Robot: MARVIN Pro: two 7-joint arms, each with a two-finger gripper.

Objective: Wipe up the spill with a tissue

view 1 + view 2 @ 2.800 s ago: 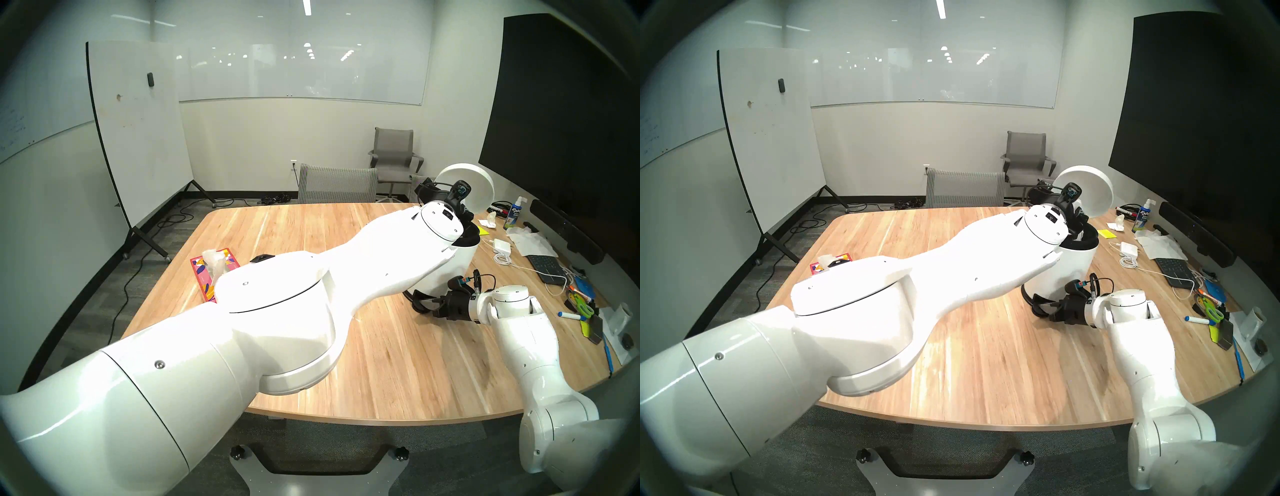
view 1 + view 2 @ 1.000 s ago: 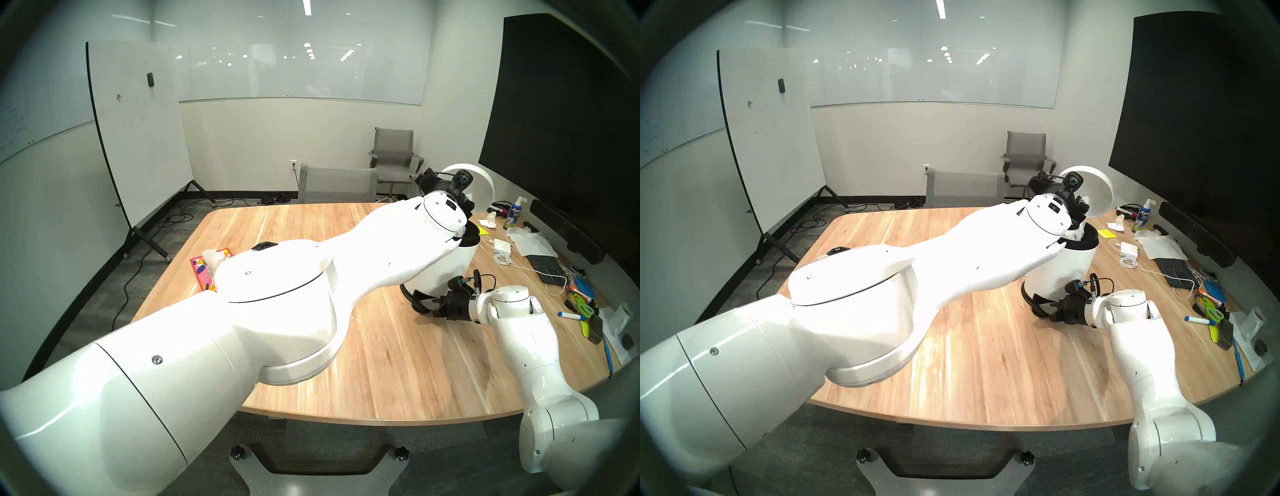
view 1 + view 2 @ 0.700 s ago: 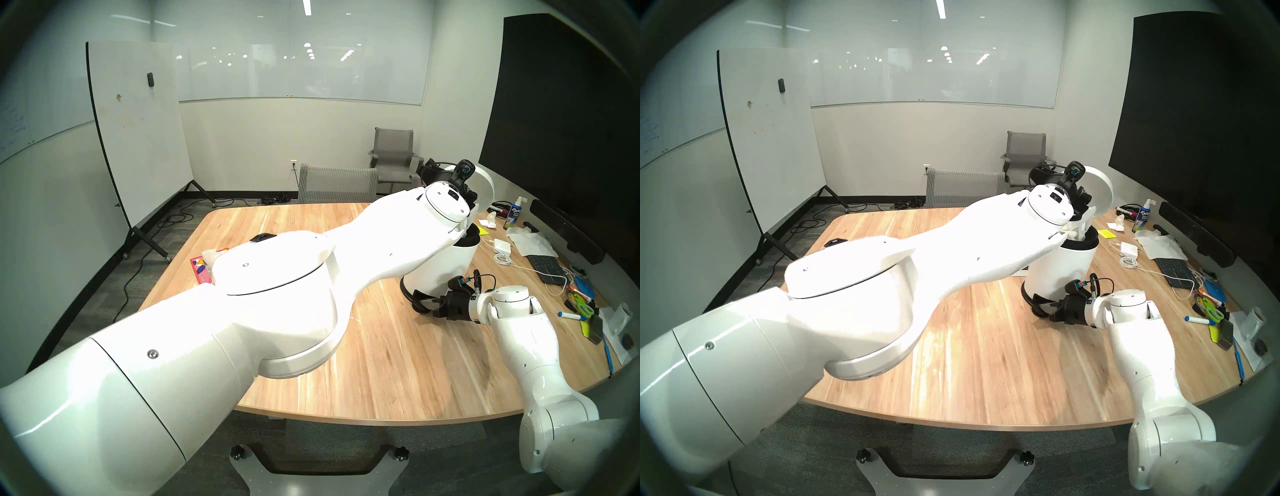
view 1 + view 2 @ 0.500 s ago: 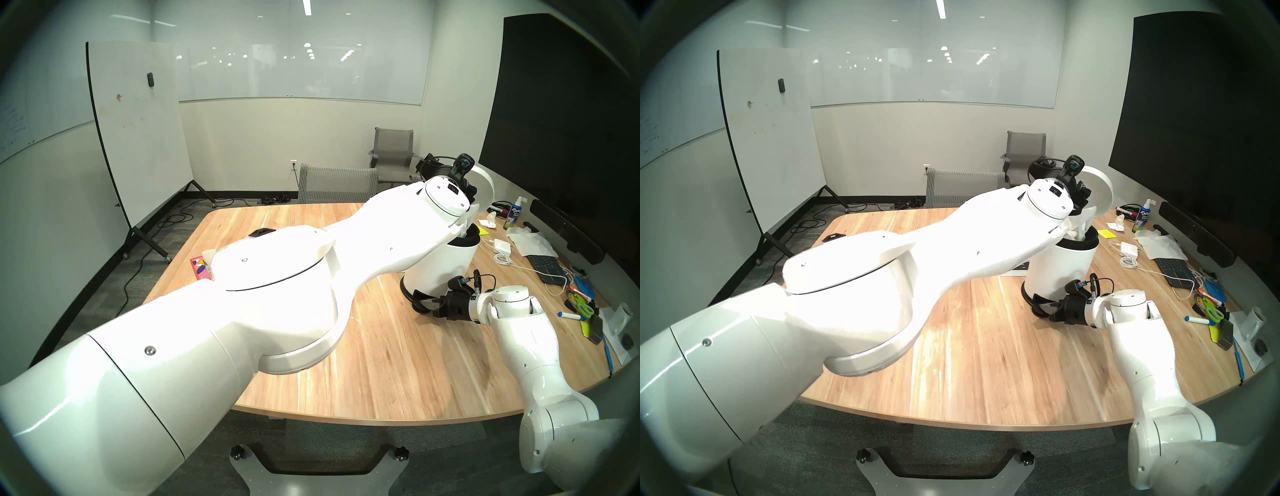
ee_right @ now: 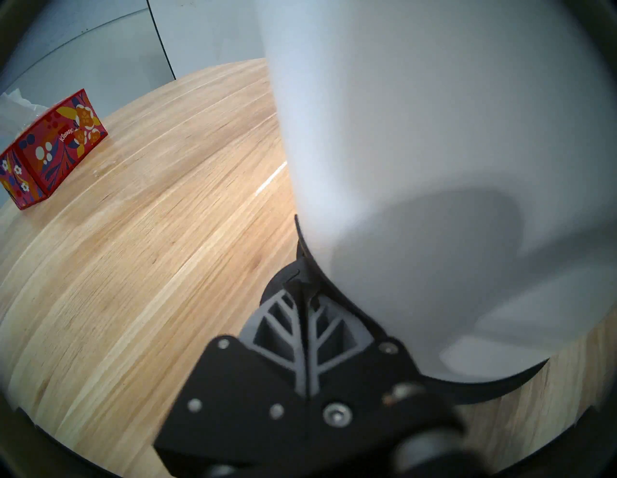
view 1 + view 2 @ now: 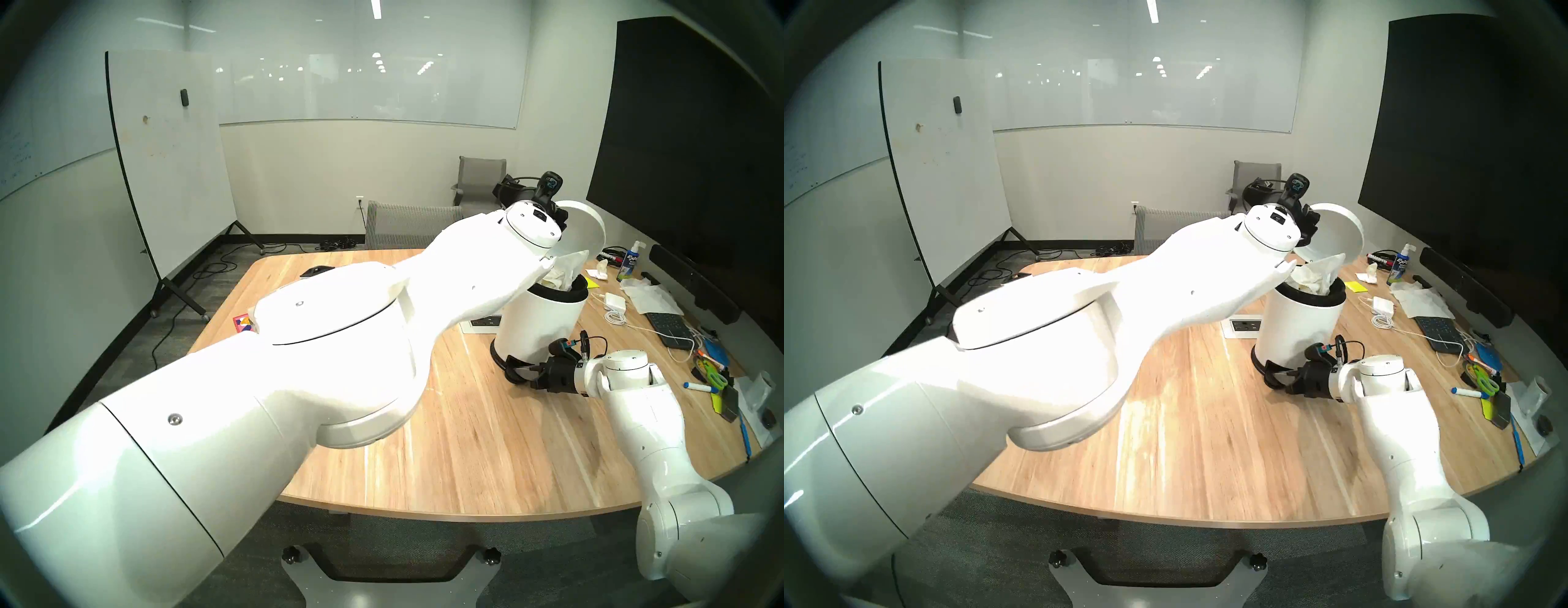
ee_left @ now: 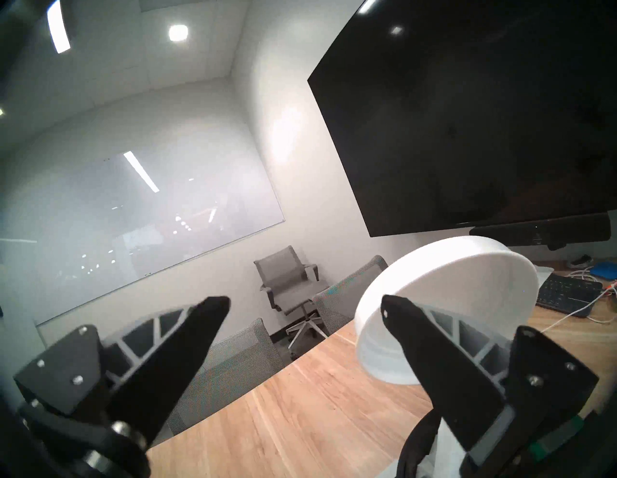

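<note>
Raised lid [image 7: 447, 300] beside left claw [image 7: 305, 302] (spread), table [image 6: 488, 446] cluttered

"Kleenex" on red floral tissue box [image 5: 50, 147]; "Expo" on spray bottle [image 6: 631, 265] w/ blue label.

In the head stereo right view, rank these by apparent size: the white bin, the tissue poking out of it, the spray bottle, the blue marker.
1. white bin, largest by far
2. tissue, counting only the part above the rim
3. spray bottle, narrower, and it stands farther back
4. blue marker, smallest
</note>
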